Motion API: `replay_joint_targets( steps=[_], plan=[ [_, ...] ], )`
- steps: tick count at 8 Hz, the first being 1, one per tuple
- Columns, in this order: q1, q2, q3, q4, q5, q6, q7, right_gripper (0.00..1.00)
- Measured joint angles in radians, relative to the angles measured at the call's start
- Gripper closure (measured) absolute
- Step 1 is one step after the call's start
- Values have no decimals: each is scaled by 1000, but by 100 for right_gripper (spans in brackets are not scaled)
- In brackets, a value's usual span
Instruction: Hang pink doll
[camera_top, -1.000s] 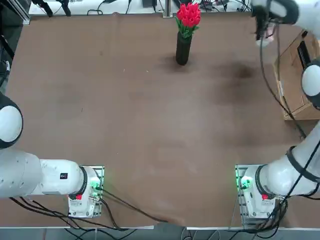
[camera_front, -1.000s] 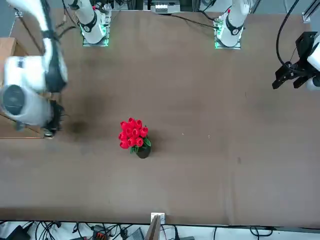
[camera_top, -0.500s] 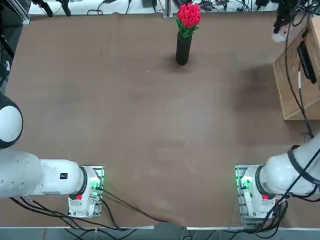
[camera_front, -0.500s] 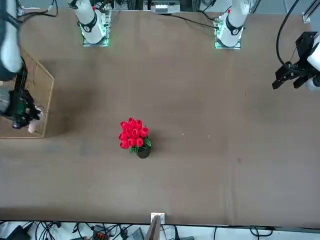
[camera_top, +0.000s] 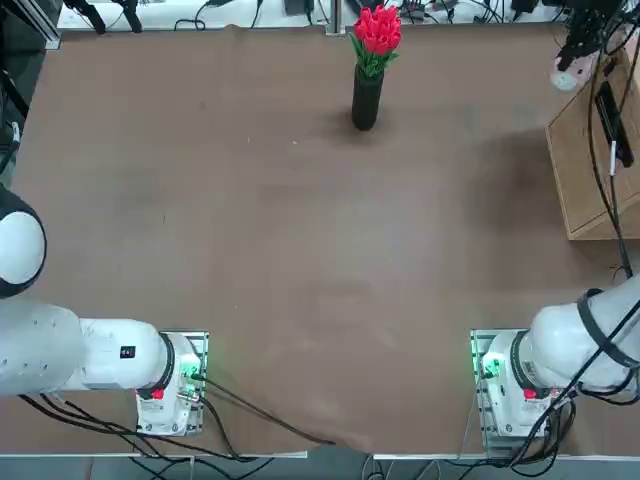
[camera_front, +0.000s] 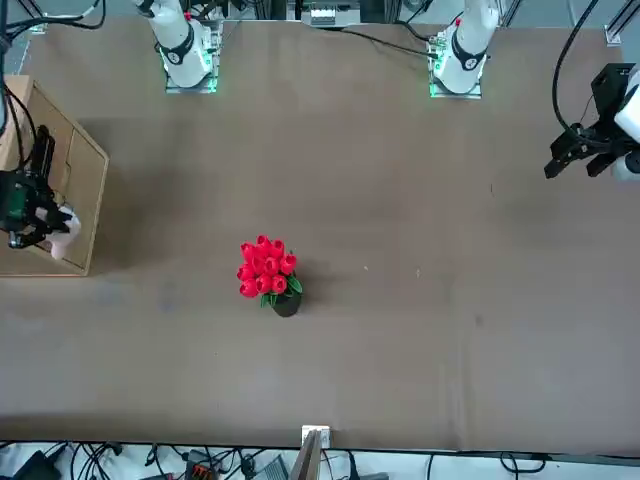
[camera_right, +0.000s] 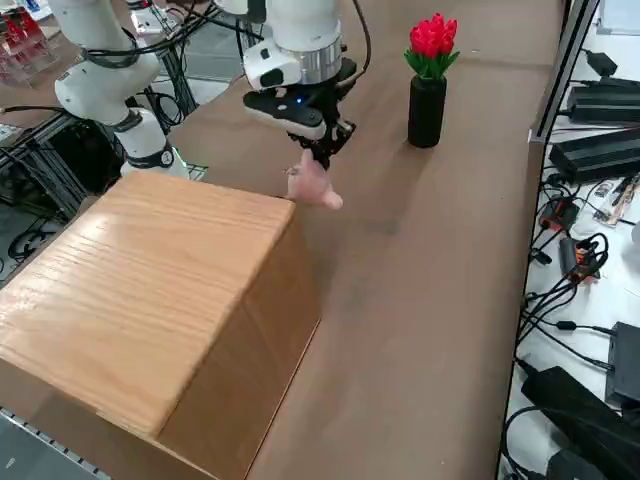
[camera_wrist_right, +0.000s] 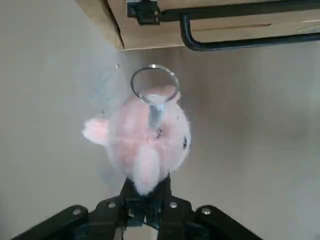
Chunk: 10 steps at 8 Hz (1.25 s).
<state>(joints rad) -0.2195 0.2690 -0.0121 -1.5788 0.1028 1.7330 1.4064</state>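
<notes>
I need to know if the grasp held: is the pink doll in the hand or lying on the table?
In the hand. The right hand is shut on the pink doll, held in the air beside the wooden box.

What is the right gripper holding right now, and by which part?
The right gripper holds the pink doll, pinched at its upper end; the metal ring at the doll's other end hangs free.

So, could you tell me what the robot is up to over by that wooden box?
The right gripper is shut on the pink doll, holding it in the air beside the wooden box. The doll's metal ring points toward a black hook on the box; it is not yet hung.
</notes>
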Motion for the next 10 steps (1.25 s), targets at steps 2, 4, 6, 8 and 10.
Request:
replay_joint_targets(
  steps=[2,4,6,8,10],
  plan=[
    [-27,4,0,-17,12,37,-55,96],
    [-58,6,0,-20,19,41,-92,96],
    [-75,6,1,-32,36,42,-103,96],
    [-82,6,1,-46,40,50,-110,96],
    [-82,6,2,-50,40,58,-111,96]
  ],
)
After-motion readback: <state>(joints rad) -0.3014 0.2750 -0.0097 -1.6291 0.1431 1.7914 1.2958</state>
